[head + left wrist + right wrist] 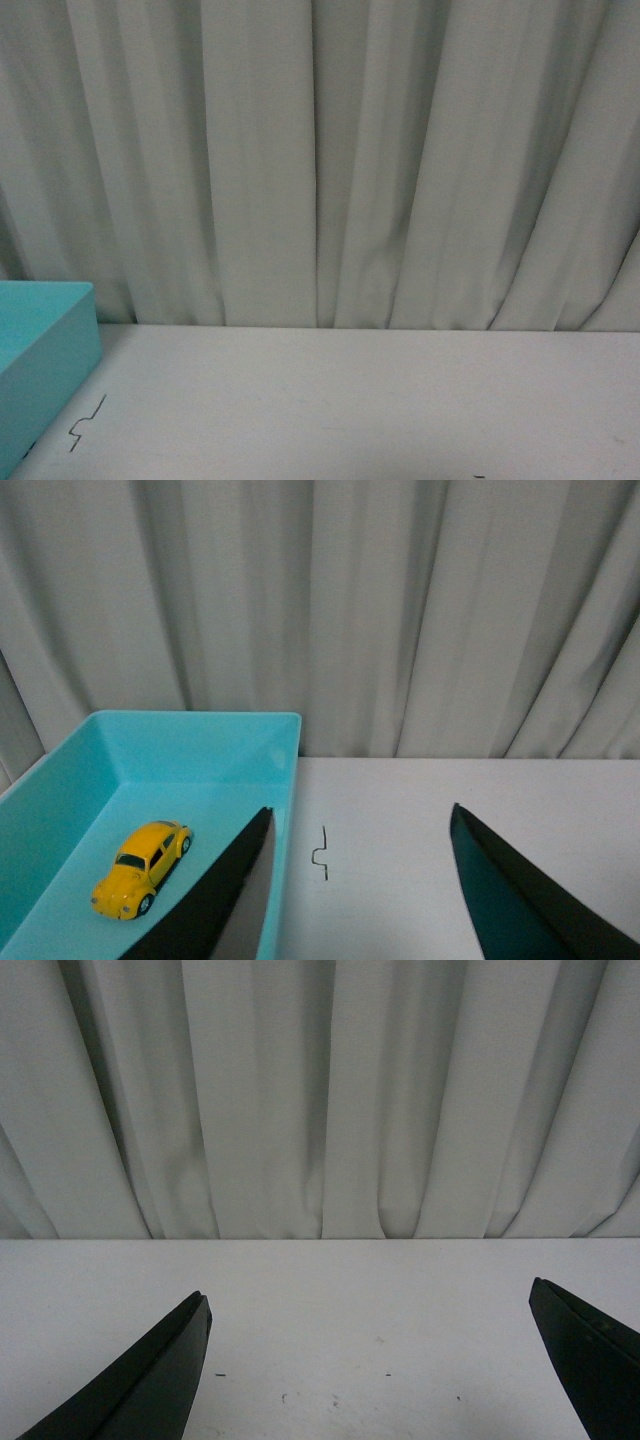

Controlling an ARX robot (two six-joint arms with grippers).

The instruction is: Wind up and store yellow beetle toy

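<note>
Yellow beetle toy (142, 868) sits in the teal bin (200, 730) w/ wheels down, so storing looks done. My left claw (360, 880) and right claw (370, 1360) both hang released, empty, over the table (320, 1290).

White table (380, 400), matte, running back to a grey pleated curtain (320, 150). Turquoise bin (40, 350) resting on it at the left edge of the front view, one corner showing; in the left wrist view, open-topped and rectangular. Small black squiggle mark (87, 421) just beside the bin. A few tiny dark specks (285, 1397) scattered elsewhere on the surface.
</note>
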